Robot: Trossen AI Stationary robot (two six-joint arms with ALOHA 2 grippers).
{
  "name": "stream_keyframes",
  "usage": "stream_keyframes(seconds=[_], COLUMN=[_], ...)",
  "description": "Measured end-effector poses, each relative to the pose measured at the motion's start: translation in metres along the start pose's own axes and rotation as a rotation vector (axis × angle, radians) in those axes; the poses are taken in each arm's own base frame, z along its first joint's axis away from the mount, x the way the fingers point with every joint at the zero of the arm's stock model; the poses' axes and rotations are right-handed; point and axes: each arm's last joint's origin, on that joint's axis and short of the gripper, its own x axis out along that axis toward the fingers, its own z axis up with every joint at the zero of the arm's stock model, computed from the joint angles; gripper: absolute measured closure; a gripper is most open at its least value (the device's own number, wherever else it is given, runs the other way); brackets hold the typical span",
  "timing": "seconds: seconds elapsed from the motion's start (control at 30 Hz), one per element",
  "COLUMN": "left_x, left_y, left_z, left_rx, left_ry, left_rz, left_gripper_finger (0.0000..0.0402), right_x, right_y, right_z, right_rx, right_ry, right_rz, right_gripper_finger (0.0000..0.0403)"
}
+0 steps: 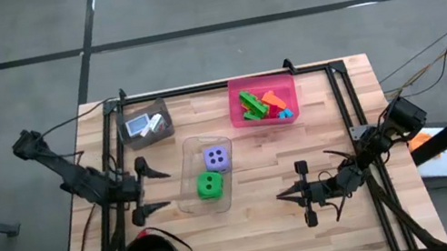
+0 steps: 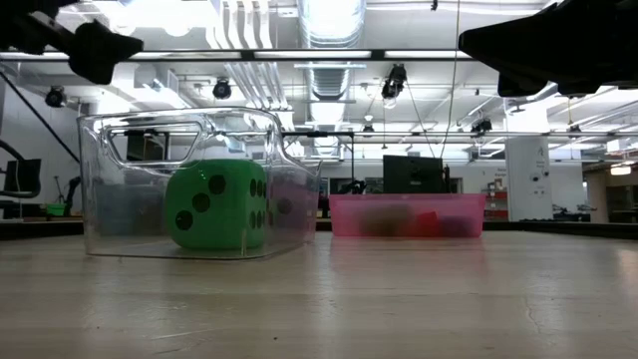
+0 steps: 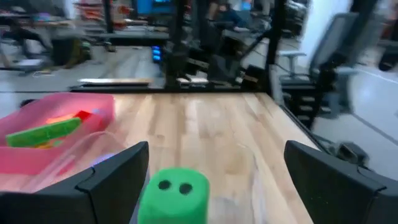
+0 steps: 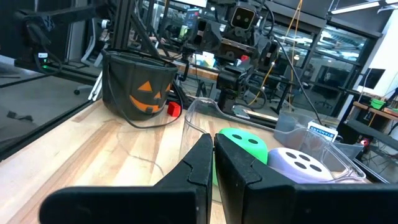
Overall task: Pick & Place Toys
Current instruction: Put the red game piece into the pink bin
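From above we see the green die and purple die in the clear bin, the left gripper spread wide and empty beside it, while the right wrist view shows our right gripper closed on nothing.

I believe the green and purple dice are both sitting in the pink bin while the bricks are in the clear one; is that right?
Not quite: it is the reverse. The high view shows the green die and purple die in the clear bin, and the bricks in the pink bin.
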Motion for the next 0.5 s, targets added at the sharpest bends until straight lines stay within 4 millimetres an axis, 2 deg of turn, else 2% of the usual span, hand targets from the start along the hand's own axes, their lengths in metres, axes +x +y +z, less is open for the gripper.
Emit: stream_keyframes(seconds=[0.3, 0.5], left_x=[-0.023, -0.03], left_y=[0.003, 0.007], left_z=[0.001, -0.005], left_rx=[-0.003, -0.036], left_ry=[0.002, 0.048], left_rz=[-0.369, -0.417], left_gripper_finger=[0.0026, 0.0027], right_x=[0.0, 0.0], right_y=[0.0, 0.0], right_z=[0.0, 0.0], right_rx=[0.0, 0.0], right_ry=[0.0, 0.0], right_rz=[0.0, 0.0], right_gripper_finger=[0.0385, 0.0385])
